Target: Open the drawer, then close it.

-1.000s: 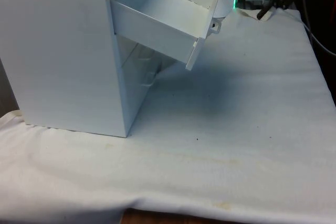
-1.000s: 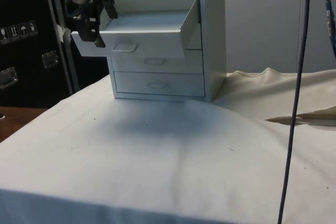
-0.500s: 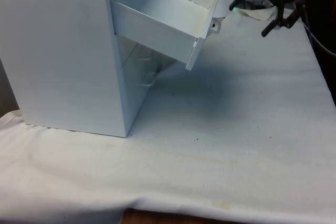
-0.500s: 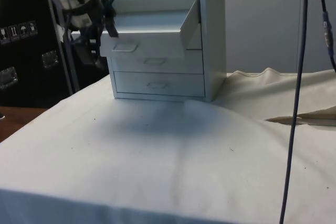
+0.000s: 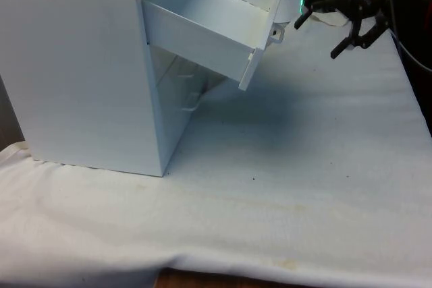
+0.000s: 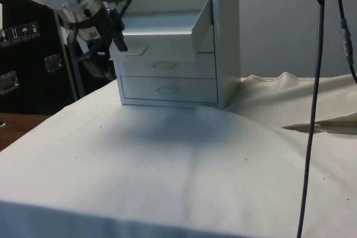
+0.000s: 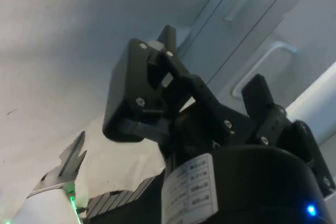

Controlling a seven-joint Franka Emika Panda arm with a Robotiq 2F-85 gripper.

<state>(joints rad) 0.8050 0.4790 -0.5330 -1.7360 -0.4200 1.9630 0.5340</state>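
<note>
Front view: top drawer [image 5: 209,28] out, front sagging toward cloth [image 5: 317,139].

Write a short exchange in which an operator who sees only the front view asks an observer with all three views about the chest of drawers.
Operator: I see the top drawer pulled out and sagging, but the chest turns its side to me. How many drawers does it have?
Observer: Four. The side view shows two middle drawers and a bottom drawer under the open one.
Operator: Are those three shut?
Observer: Yes. In the side view all three sit flush in the chest's front.
</note>
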